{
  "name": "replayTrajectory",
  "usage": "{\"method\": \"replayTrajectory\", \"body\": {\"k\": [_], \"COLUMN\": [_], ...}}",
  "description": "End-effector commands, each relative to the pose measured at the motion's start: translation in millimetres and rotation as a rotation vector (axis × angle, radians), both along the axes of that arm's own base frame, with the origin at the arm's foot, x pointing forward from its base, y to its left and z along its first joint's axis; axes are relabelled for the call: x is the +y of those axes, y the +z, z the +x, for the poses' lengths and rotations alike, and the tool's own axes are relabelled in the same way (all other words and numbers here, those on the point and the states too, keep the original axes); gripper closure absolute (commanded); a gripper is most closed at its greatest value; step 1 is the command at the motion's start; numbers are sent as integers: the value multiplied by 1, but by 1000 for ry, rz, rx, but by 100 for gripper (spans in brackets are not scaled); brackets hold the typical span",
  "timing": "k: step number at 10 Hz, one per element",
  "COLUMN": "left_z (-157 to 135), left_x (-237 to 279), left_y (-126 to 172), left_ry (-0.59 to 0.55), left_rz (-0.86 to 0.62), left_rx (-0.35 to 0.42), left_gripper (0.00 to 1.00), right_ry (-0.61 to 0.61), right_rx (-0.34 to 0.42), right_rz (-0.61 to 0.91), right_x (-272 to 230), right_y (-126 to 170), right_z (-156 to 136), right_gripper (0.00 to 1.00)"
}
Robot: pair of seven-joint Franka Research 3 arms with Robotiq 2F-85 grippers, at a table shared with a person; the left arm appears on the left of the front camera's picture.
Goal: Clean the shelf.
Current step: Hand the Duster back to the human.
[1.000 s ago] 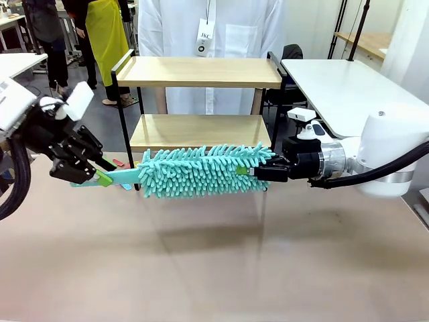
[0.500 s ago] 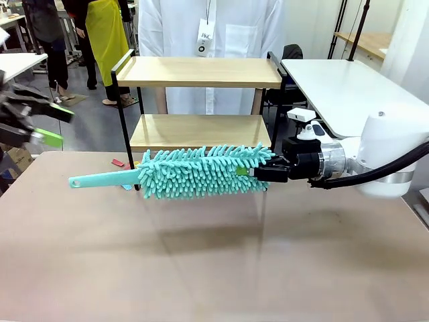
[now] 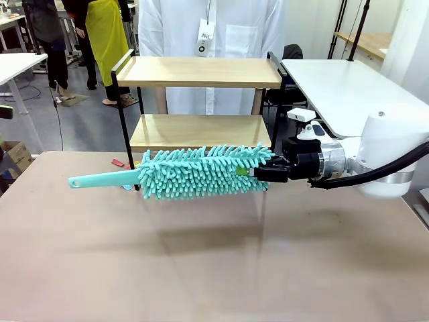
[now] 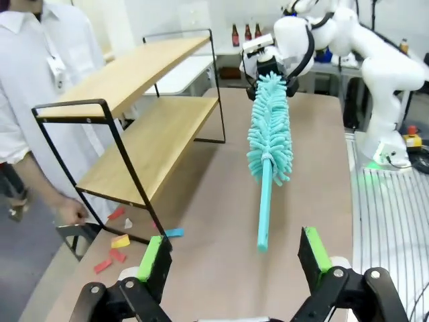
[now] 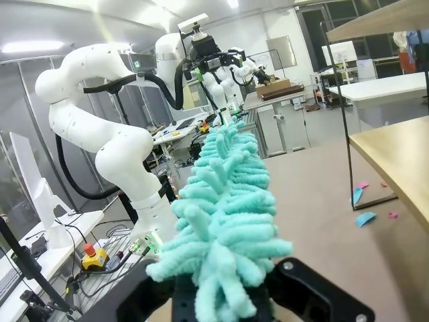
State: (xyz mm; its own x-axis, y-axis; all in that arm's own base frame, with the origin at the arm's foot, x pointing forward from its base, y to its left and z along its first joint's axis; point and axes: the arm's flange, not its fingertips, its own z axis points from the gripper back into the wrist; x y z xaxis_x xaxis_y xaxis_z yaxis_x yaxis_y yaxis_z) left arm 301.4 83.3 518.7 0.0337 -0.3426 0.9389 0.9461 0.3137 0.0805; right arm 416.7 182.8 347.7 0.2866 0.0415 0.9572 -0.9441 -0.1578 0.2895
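The shelf (image 3: 201, 72) stands at the table's far side, two light wooden boards in a thin black frame; it is also at the left of the left wrist view (image 4: 137, 141). In front of its lower board a teal fluffy duster (image 3: 201, 171) hangs level above the table. My right gripper (image 3: 258, 173) is shut on the duster's fluffy end (image 5: 221, 221), and the bare handle (image 3: 100, 179) points left, free. My left gripper (image 4: 233, 251) is open, its green pads (image 4: 151, 258) wide apart, a short way back from the handle's tip (image 4: 263, 243).
Small coloured scraps (image 3: 120, 163) lie on the brown table by the shelf's left foot (image 4: 114, 245). A person in a white coat (image 3: 208, 33) stands right behind the shelf. A white table (image 3: 342, 80) is at the far right.
My left gripper let go of the duster's handle, opened and drew away to the left, out of the front view. The right gripper and the duster stayed put.
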Motion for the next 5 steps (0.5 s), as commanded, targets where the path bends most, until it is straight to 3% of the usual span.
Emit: {"method": "replayTrajectory", "body": {"k": [1, 2, 3, 5], "left_z": [4, 4, 4, 4], "left_x": [-7, -7, -7, -7], "left_y": [2, 2, 2, 2], "left_ry": [-12, -12, -12, -12], "left_rz": [17, 17, 17, 17], "left_rx": [-1, -1, -1, -1], "left_gripper": [0, 0, 0, 0], "right_ry": [-5, 0, -12, -82], "right_rx": [11, 0, 1, -56], "right_rz": [-15, 0, 34, 99], "right_x": [0, 0, -3, -17], "right_y": [2, 0, 10, 60], "right_z": [1, 0, 0, -5], "right_gripper": [100, 84, 84, 84]}}
